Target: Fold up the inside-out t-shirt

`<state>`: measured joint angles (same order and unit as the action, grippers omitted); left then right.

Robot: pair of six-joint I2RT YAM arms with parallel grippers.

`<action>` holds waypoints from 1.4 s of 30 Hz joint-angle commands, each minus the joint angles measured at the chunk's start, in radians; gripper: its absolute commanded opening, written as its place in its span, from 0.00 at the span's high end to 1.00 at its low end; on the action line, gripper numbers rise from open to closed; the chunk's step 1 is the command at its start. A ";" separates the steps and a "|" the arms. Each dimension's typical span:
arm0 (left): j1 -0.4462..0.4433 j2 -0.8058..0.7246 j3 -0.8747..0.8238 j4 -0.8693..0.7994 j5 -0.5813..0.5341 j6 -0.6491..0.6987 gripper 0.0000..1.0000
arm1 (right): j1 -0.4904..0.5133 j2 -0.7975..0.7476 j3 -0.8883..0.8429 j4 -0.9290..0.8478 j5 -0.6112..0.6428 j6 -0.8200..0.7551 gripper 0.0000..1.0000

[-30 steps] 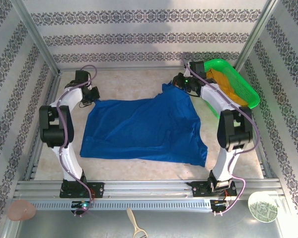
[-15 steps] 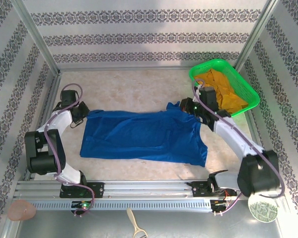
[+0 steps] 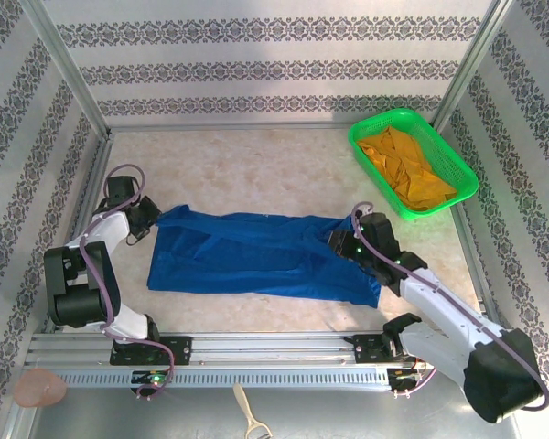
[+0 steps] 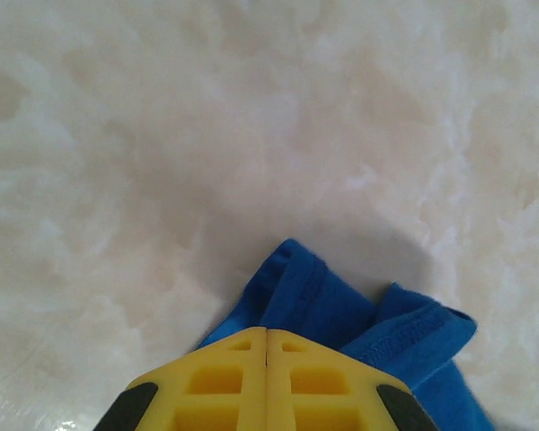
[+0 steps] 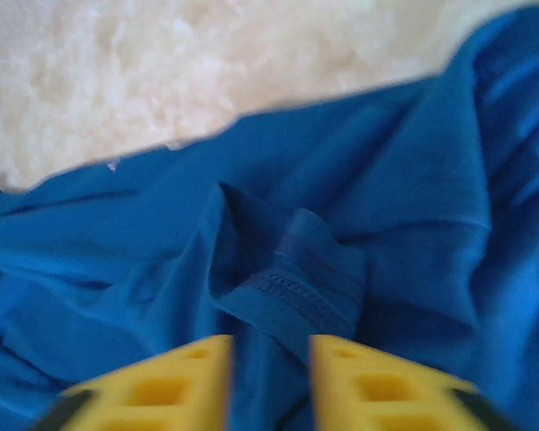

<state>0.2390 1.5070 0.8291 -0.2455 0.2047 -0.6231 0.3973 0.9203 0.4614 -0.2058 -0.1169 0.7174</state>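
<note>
Marbled tabletop [image 3: 256,165] carried the t-shirt [image 3: 247,261], bunched lengthwise. Left gripper [image 4: 266,334] clenched its edge (hem showing); right gripper [image 5: 271,346] stood parted over fabric.

Bright, even light, faint shadows — right wrist view softly blurred

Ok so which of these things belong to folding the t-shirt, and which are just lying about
Belongs to the job: blue t-shirt; left tool, shut on its left corner; right tool, open over its right end.

Just lying about: green basket holding an orange garment; pink object, pale handle and round dish by the near rail.
</note>
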 commanded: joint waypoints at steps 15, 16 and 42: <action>-0.052 -0.046 0.106 -0.014 0.174 -0.011 0.48 | -0.029 0.328 0.311 -0.135 -0.041 -0.166 0.45; -0.069 -0.017 0.126 -0.018 0.193 -0.006 0.47 | -0.018 0.352 0.313 -0.133 -0.030 -0.170 0.45; -0.181 0.216 0.085 0.097 0.181 -0.014 0.46 | 0.164 0.150 0.082 -0.214 -0.101 -0.115 1.00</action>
<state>0.0605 1.7069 0.9268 -0.1879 0.3889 -0.6369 0.5022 1.1057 0.5911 -0.3595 -0.1883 0.5564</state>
